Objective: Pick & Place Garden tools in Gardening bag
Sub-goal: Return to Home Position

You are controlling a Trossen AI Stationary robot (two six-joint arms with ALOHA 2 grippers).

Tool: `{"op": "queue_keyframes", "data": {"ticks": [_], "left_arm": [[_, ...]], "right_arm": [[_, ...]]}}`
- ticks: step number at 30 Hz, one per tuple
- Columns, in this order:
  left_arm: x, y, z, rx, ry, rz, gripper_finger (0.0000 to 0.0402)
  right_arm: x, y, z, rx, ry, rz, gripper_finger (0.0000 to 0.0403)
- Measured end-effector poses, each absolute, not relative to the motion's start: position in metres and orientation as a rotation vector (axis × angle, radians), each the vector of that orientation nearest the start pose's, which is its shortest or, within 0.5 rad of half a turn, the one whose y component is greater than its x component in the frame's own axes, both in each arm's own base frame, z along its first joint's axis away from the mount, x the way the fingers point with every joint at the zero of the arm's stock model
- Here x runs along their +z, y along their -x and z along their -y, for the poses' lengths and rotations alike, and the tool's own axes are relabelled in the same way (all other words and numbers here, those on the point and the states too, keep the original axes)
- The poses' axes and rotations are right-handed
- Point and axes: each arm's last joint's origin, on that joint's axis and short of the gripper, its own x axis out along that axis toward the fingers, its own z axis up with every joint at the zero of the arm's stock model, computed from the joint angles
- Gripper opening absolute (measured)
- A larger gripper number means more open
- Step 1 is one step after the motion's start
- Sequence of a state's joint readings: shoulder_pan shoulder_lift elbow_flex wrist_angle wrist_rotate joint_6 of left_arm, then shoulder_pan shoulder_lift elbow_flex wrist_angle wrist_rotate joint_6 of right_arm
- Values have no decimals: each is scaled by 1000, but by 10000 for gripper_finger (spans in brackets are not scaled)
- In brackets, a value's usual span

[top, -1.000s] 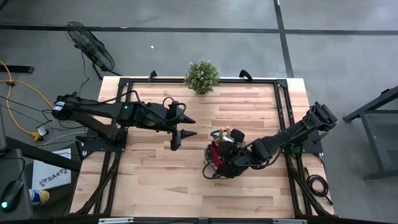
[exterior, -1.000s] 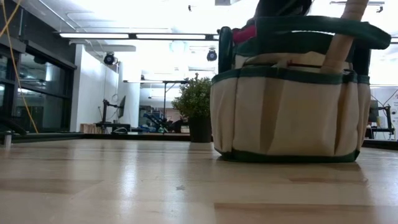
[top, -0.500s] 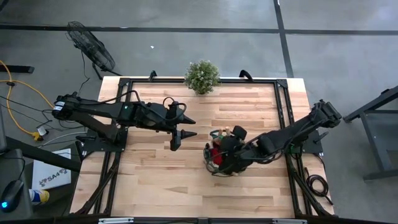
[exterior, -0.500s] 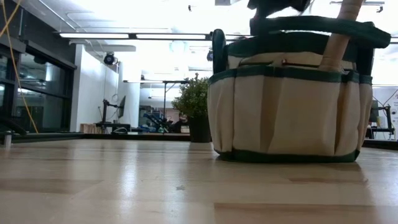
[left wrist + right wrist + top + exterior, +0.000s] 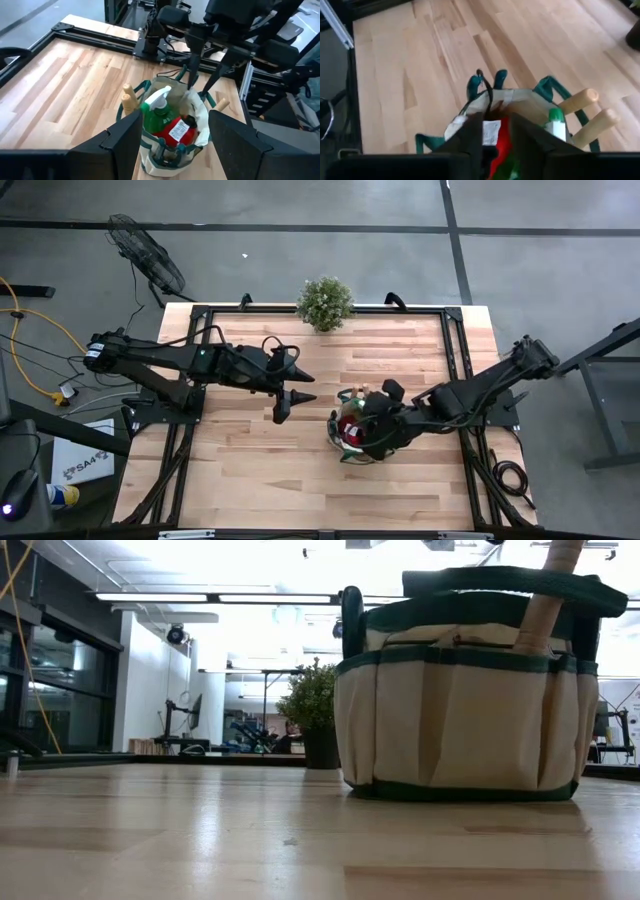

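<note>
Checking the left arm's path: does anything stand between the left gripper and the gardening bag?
Nothing visible does; only bare table lies between the left gripper and the gardening bag. The right gripper hangs nearly closed above the bag's middle.

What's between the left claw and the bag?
Nothing, just bare wooden table, as the high view shows. The left gripper hangs open beside the gardening bag; the right gripper is over it.

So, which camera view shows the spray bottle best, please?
Left wrist view: the spray bottle stands in the gardening bag, white head and green body plain. Right wrist shows only its top; high view, nothing distinct; low view, only the bag's wall.
</note>
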State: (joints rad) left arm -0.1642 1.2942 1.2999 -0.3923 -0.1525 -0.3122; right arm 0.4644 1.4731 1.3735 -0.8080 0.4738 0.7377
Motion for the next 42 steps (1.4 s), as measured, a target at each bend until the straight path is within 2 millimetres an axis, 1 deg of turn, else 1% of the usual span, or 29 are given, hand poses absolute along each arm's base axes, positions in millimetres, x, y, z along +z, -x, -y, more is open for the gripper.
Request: {"op": "queue_keyframes", "data": {"ticks": [2,5,9,13,15,17,20,22,23,26,27,29,31,34,36,37,40,42], "left_arm": [[383,-279,41,58,245,-378,225],[385,-275,40,86,240,-369,225],[388,-270,39,94,220,-363,225],[389,-264,36,141,198,-364,225],[391,-262,35,165,200,-343,225],[387,-256,33,197,189,-362,225],[379,-253,32,223,206,-360,225],[371,-248,32,226,216,-377,225],[370,-247,32,209,222,-359,225],[353,-239,31,192,223,-381,225],[350,-238,31,180,236,-360,225],[340,-230,30,165,242,-359,225],[334,-226,30,157,256,-301,225],[318,-214,27,156,283,-263,225],[315,-206,26,143,312,-183,225],[310,-200,25,144,318,-178,225],[304,-188,23,132,344,-98,225],[293,-180,22,140,345,-92,225]], "right_arm": [[330,-274,-123,-291,-303,-751,61],[338,-267,-120,-280,-337,-733,14],[352,-251,-114,-263,-341,-706,4],[367,-224,-109,-296,-275,-673,3],[374,-208,-106,-311,-267,-648,3],[382,-194,-103,-331,-272,-609,3],[389,-175,-99,-341,-291,-545,3],[385,-165,-97,-339,-315,-509,3],[381,-161,-96,-337,-337,-490,3],[360,-154,-96,-317,-402,-456,3],[352,-152,-95,-309,-434,-439,3],[338,-149,-95,-288,-479,-411,3],[326,-148,-93,-265,-533,-362,3],[309,-147,-91,-226,-592,-280,3],[300,-147,-89,-195,-616,-221,3],[296,-147,-87,-180,-624,-186,3],[289,-147,-82,-136,-633,-81,3],[284,-147,-77,-118,-617,-21,3]]}}
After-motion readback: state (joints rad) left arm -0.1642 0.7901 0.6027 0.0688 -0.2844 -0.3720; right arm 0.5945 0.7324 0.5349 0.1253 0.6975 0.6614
